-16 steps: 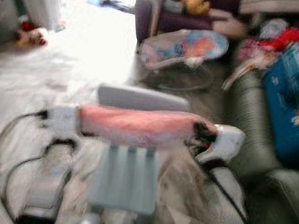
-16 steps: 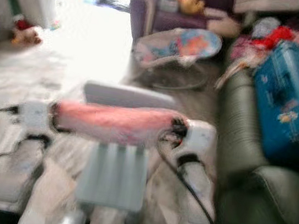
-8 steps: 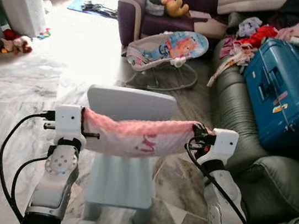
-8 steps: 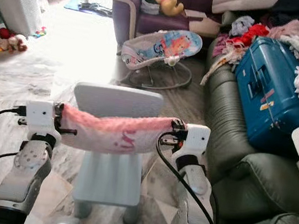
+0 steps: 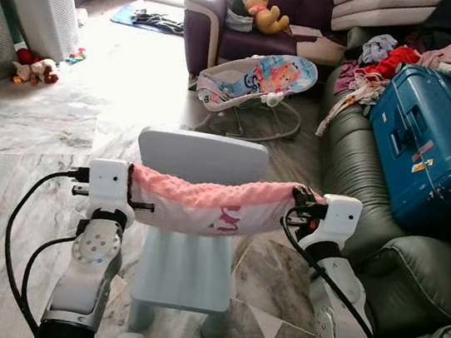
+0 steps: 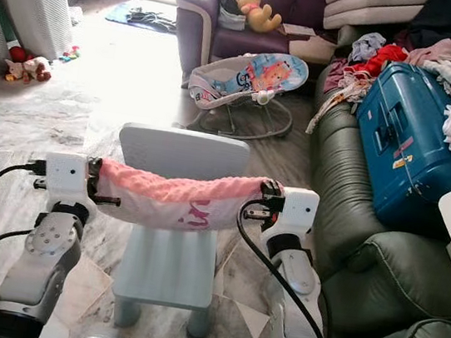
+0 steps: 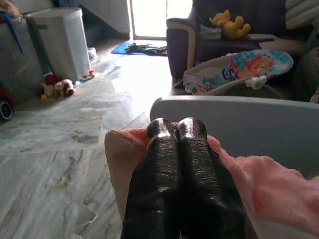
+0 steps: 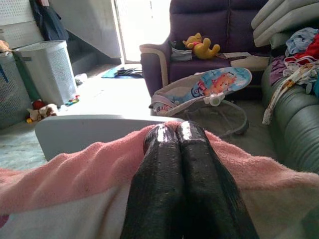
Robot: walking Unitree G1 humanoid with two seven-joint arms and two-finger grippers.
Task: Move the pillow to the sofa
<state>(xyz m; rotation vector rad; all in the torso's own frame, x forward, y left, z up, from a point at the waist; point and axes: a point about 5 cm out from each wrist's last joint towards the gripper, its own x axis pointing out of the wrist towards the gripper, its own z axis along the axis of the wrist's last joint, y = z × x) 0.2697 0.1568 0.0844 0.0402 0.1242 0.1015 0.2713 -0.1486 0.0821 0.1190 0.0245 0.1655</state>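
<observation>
The blur has cleared; we hold the pillow (image 5: 208, 203) stretched above the chair (image 5: 186, 269), left pincer (image 7: 177, 130) and right pincer (image 8: 174, 134) clamped on its ends.

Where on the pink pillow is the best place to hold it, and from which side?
At its two short ends, one tool from each side: the pillow is long, limp and sags mid-span. The left tool and right tool pinch it so.

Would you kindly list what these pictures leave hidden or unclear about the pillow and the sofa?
- Pink pillow: its far face, eye views, turned away from the camera.
- Left pincer and right pincer: fingertip contact, wrist views, covered by the fingers themselves.
- Green sofa: its seat, eye views, buried under the blue suitcase and clothes.
</observation>
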